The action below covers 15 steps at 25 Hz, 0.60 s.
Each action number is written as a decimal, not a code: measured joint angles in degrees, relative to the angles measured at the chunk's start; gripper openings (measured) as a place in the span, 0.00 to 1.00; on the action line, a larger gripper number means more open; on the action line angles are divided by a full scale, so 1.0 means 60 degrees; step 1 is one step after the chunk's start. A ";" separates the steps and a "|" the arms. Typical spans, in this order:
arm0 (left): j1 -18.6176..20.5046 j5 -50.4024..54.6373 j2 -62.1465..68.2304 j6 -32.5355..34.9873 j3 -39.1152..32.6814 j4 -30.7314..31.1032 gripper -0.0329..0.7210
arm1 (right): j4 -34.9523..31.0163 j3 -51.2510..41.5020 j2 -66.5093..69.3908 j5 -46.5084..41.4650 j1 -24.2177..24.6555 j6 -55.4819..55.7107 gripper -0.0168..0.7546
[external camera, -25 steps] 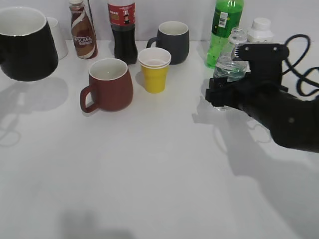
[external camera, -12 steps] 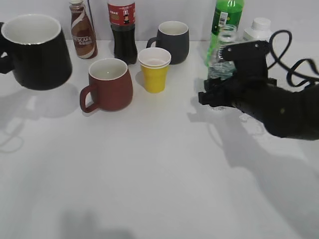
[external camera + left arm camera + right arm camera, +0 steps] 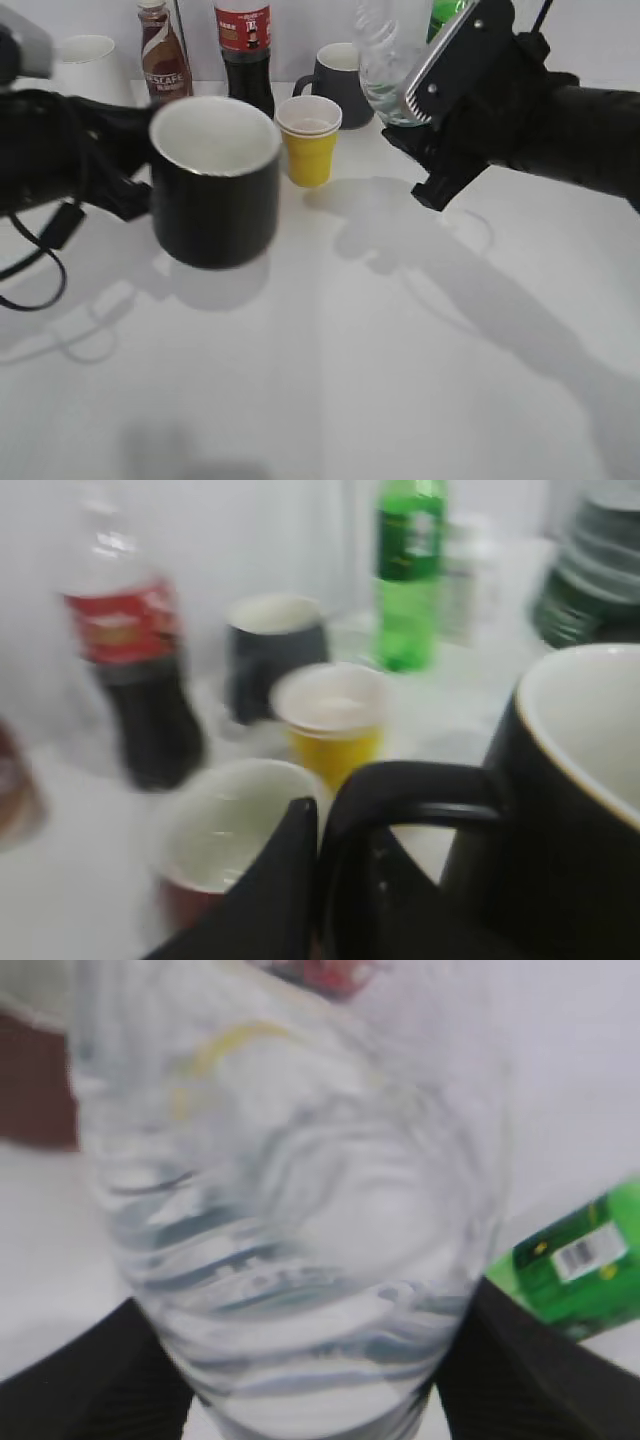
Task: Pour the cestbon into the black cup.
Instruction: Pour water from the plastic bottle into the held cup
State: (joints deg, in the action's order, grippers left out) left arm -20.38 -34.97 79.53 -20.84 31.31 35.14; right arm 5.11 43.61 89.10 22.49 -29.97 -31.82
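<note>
Two risks we see: right gripper [image 3: 425, 110], clamped on the cestbon [image 3: 385, 60] at upper centre, may spill short of the black cup [image 3: 215, 185], left gripper [image 3: 315, 880] pinching its handle.

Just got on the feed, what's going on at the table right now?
Both arms are holding things in the air. The left end effector grips the black cup by its handle, upright, over the middle of the table. The right end effector holds the cestbon raised to the cup's right, with water in its lower part. No water is pouring yet, and the cup looks empty.
</note>
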 joint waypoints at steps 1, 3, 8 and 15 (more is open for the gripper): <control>-0.0307 0.0350 0.0000 -0.0008 0.0052 -0.0091 0.10 | 0.0069 0.0064 -0.0045 -0.0133 0.0000 -0.0360 0.63; -0.0909 0.0994 0.0010 -0.0008 0.0254 -0.0197 0.10 | 0.0113 0.0206 -0.0100 -0.0272 -0.0057 -0.1246 0.63; -0.1520 0.1696 0.0068 -0.0008 0.0544 -0.0707 0.10 | 0.0124 0.0439 -0.0100 -0.0281 -0.0484 -0.3354 0.63; -0.1912 0.2213 0.0068 -0.0008 0.0550 -0.1020 0.10 | 0.0181 0.0467 -0.0100 -0.0183 -0.0745 -0.5630 0.63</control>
State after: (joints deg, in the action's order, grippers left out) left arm -31.85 -21.69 79.93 -20.88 34.60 29.02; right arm 6.20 46.42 88.50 21.39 -34.44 -65.60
